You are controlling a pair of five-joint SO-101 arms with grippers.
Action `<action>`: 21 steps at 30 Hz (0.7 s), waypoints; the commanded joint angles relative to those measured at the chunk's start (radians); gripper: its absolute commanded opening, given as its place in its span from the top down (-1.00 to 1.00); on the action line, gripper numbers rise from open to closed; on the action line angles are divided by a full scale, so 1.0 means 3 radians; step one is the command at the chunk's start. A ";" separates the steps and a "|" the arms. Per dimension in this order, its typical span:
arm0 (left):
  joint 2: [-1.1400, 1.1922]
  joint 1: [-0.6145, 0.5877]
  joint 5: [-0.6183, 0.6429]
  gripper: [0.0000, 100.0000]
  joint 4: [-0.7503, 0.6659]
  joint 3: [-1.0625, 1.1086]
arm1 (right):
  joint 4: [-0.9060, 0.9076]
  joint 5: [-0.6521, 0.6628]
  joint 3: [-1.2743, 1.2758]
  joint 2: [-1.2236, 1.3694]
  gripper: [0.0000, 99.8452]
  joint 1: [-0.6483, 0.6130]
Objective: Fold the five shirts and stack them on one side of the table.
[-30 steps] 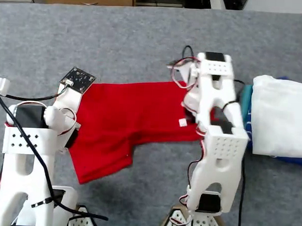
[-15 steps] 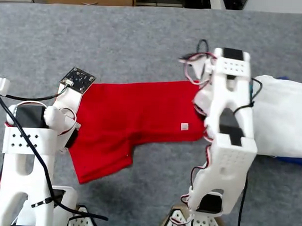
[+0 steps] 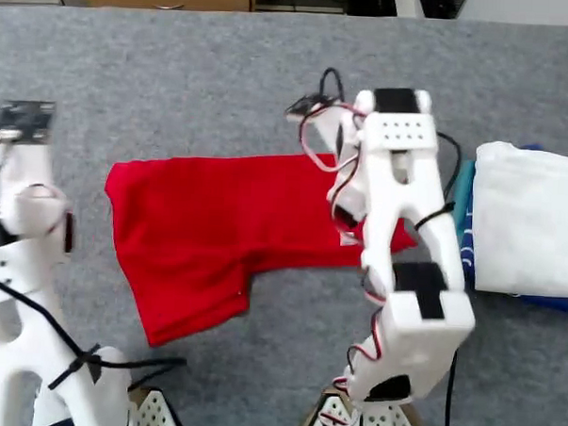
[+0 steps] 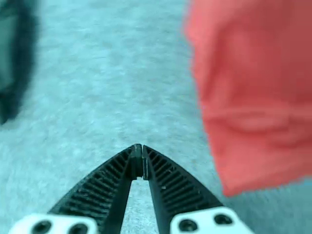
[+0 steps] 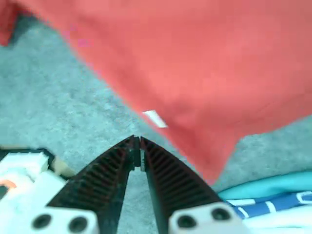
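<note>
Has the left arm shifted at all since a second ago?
Yes. The left arm swung leftward in the high view, off the red cloth shirt, uncovering its left edge.

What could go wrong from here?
The red shirt lies skewed, one flap jutting out, so the next fold may come out lopsided. The right tool, shut, sits at the shirt's edge close to the stack of folded shirts; a wide sweep might nudge it. The left tool, shut, is off the cloth and may miss its edge.
</note>
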 commanded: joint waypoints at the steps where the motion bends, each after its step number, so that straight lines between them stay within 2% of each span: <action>1: -0.0028 -0.0670 0.0107 0.96 -0.0235 -0.0164 | -0.0220 0.0087 0.0519 -0.0488 1.00 -0.0263; 5: -0.0028 -0.1309 0.0102 0.96 -0.0378 -0.0113 | -0.0696 0.0092 0.1153 -0.0887 1.00 -0.0662; 13: -0.0028 -0.2102 -0.0199 0.96 -0.0839 0.0332 | -0.1335 0.0332 0.1880 -0.1383 0.98 -0.1522; 19: -0.0028 -0.2414 -0.0414 0.96 -0.1161 0.0675 | -0.1678 0.0409 0.2115 -0.1409 0.55 -0.1869; 21: -0.0023 -0.2455 -0.0445 0.96 -0.1233 0.0757 | -0.1754 0.0425 0.2125 -0.1409 0.49 -0.1992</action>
